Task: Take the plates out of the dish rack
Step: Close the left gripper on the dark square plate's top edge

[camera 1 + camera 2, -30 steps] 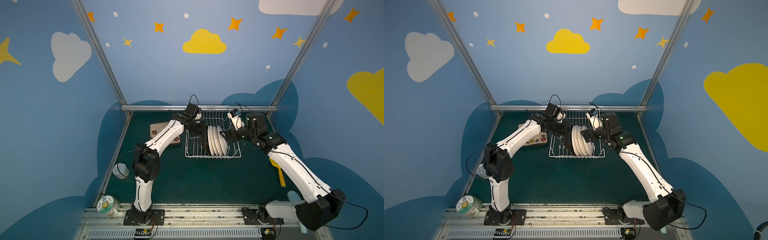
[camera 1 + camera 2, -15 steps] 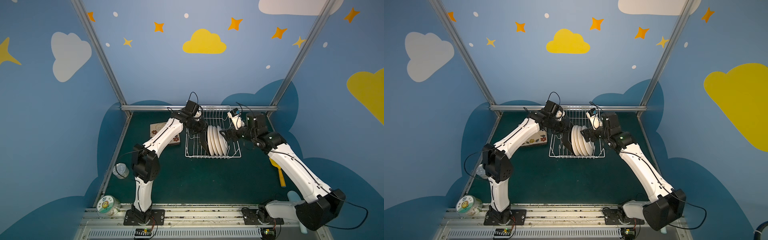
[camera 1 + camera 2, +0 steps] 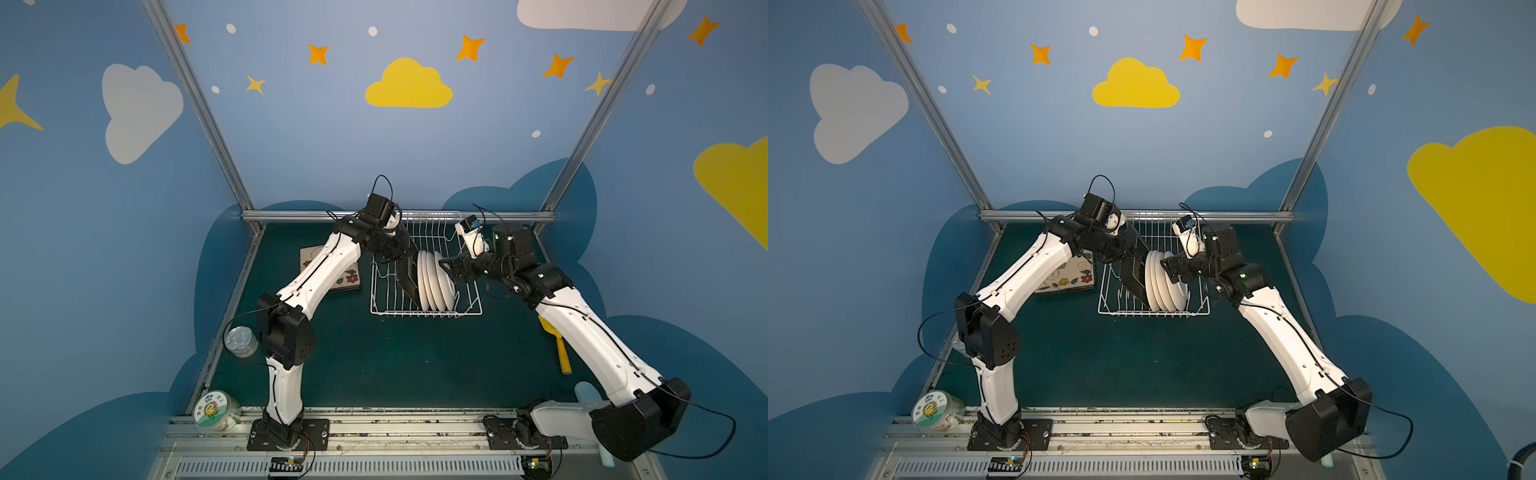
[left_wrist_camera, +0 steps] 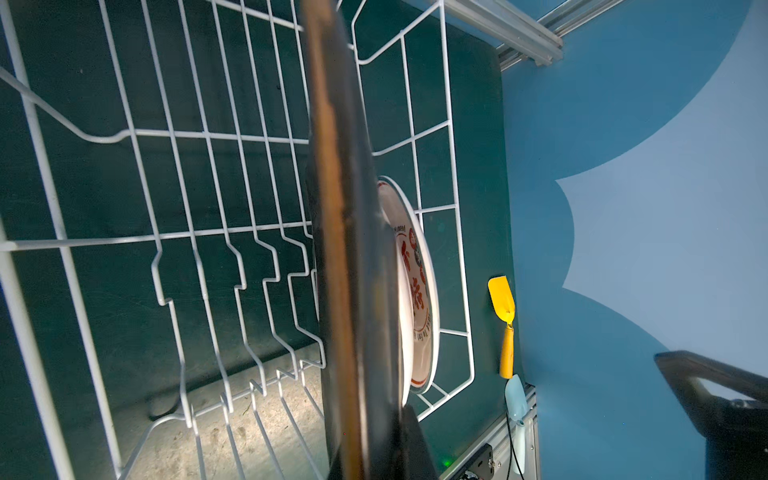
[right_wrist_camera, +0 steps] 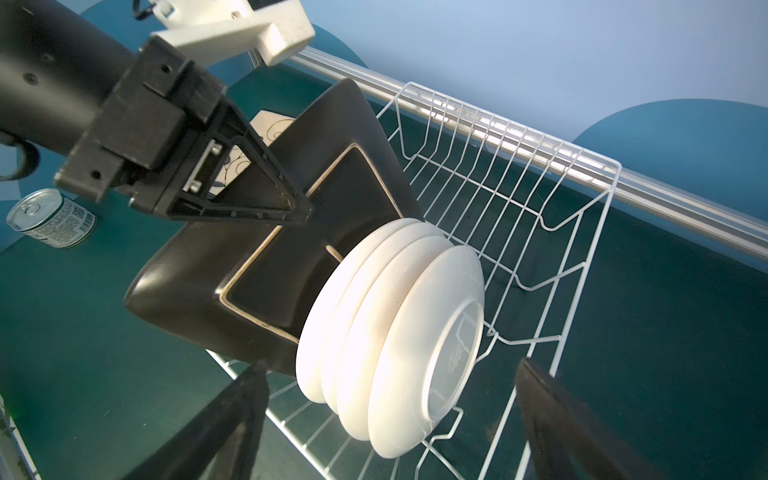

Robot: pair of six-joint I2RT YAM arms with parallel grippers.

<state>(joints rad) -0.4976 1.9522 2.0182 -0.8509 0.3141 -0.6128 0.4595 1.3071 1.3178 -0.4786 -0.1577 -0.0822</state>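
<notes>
1. Right wrist view: the left gripper (image 5: pixel 293 208) is clenched on the square plate (image 5: pixel 249 291), with one finger flat on the black back near an upper edge.
2. Square plate, held, one: it stands on edge inside the dish rack (image 5: pixel 582 249), tilted with a corner uppermost. Its black back faces the round plates (image 5: pixel 399 332) and is just beside the nearest. Whether its lowest corner touches the wires cannot be told.
3. Round plates, four: cream-white, upright on edge in one close row, toward the rack's right side in both top views.
4. Right gripper (image 3: pixel 449 266): released, jaws spread wide and holding nothing, at the right of the round row near its top. Contact cannot be told.
5. Rack edges: the far rim lies close to the back rail (image 3: pixel 498 216). In the left wrist view, rows of bare tines stand on the free side of the held plate, out to the sloping wall.
6. Open room: a broad stretch of green counter (image 3: pixel 395 365) runs from the rack's near rim to the front rail, between the two arms.
7. Flowered plate (image 3: pixel 1067 276): flat and face up, left of the rack, partly under the left arm. One face shows; whether more lie beneath cannot be told.
8. Sundries, one of each:
   - The tin can (image 3: pixel 239 340) is at the counter's left edge.
   - The sunflower tub (image 3: pixel 214 411) is at the front left corner.
   - The yellow spatula (image 3: pixel 559 349) is at the right edge.
   - The pale blue spatula (image 3: pixel 590 395) is just in front of it.
</notes>
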